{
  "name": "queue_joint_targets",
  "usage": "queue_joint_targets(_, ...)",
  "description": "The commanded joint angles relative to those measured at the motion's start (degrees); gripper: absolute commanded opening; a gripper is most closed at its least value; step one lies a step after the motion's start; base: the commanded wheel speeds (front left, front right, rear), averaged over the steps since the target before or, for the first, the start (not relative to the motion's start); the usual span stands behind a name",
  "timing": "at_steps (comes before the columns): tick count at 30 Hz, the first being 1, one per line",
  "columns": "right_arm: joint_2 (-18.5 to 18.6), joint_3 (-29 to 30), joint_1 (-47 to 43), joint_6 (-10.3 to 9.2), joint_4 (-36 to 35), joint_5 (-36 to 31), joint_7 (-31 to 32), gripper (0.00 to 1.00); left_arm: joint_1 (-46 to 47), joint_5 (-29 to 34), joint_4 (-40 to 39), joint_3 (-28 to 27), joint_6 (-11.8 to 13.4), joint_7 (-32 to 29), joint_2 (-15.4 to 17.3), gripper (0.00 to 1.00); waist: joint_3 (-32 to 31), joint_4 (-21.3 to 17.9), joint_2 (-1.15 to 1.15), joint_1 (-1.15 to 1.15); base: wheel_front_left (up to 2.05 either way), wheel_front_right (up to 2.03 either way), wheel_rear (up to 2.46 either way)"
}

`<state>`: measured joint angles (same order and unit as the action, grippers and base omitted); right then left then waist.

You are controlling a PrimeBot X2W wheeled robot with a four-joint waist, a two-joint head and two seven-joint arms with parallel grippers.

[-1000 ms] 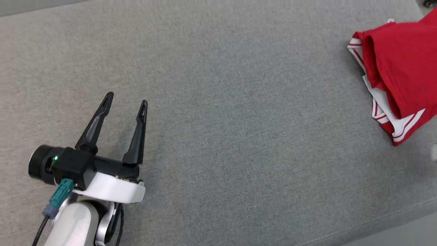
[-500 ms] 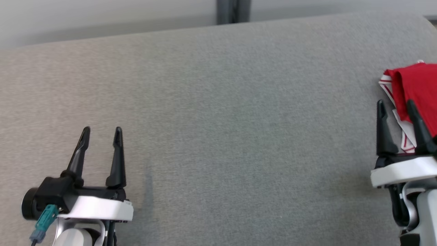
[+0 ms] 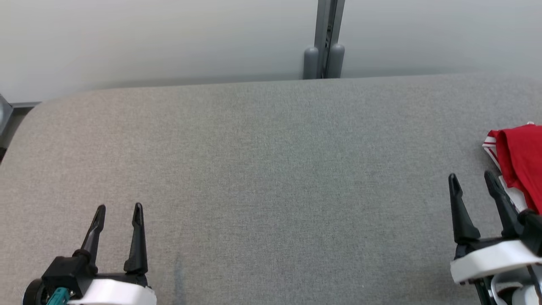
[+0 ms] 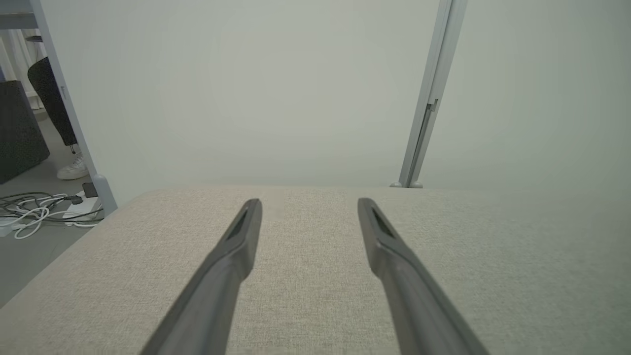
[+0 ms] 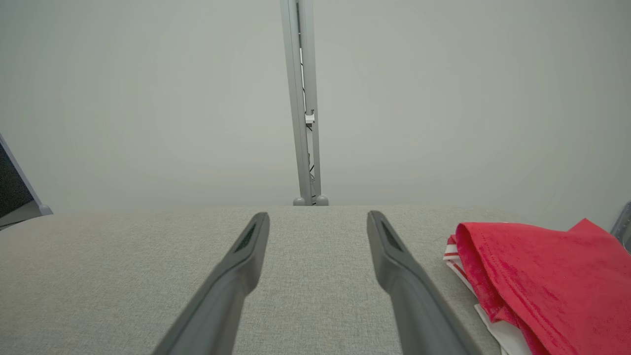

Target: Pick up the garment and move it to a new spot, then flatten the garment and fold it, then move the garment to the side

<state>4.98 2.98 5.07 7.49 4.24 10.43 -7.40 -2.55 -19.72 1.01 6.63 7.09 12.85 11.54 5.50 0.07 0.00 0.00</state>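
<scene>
The garment [image 3: 521, 163] is red with white striped trim, lying folded at the far right of the grey padded table [image 3: 271, 169]; the frame edge cuts it off. In the right wrist view the garment [image 5: 537, 281] lies just right of the fingers. My right gripper [image 3: 472, 180] is open at the lower right, beside the garment's left edge, holding nothing. My left gripper [image 3: 119, 210] is open at the lower left, far from the garment. Both grippers hover over bare table, left [image 4: 308, 204] and right [image 5: 318, 217].
A pale wall with a grey vertical post [image 3: 324, 40] runs behind the table's far edge. In the left wrist view, cables [image 4: 34, 212] lie on the floor past the table's left end, and a person's shoe [image 4: 73, 171] shows there.
The head camera has tilted up, bringing the wall and post into view. The right gripper came into view beside the garment. Both grippers stay open.
</scene>
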Motion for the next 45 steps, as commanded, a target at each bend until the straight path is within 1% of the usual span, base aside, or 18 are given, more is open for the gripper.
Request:
queue_joint_targets(1,0.1,0.5,-1.7,0.01,-1.0,-0.2,0.8,1.0,-1.0,-0.1,0.2,0.1,-0.3,-0.3,0.6,1.0,-1.7,0.4,0.0,0.0,0.0,0.0,0.0)
queue_joint_targets(8,-0.5,1.9,-8.7,0.01,-4.9,-1.0,3.3,1.0,-4.6,-0.3,-0.2,1.0,-0.3,-2.1,1.6,1.0,-5.6,0.2,0.0,0.0,0.0,0.0,0.0)
queue_joint_targets(15,-0.9,2.3,-11.8,0.01,-7.9,-1.3,4.7,1.0,-6.6,-0.5,-0.7,1.2,0.2,-3.1,2.1,1.0,-6.8,-0.1,0.0,0.0,0.0,0.0,0.0)
queue_joint_targets(25,-1.3,1.8,-12.9,0.01,-9.5,-1.3,5.4,1.0,-6.8,-0.8,-0.2,1.4,0.4,-3.6,2.8,1.0,-7.1,0.0,0.0,0.0,0.0,0.0,0.0)
queue_joint_targets(45,-1.6,1.4,-12.7,0.01,-9.6,-0.9,5.4,1.0,-5.9,-1.5,1.2,1.7,0.6,-2.7,3.2,1.0,-7.0,0.0,0.0,0.0,0.0,0.0,0.0)
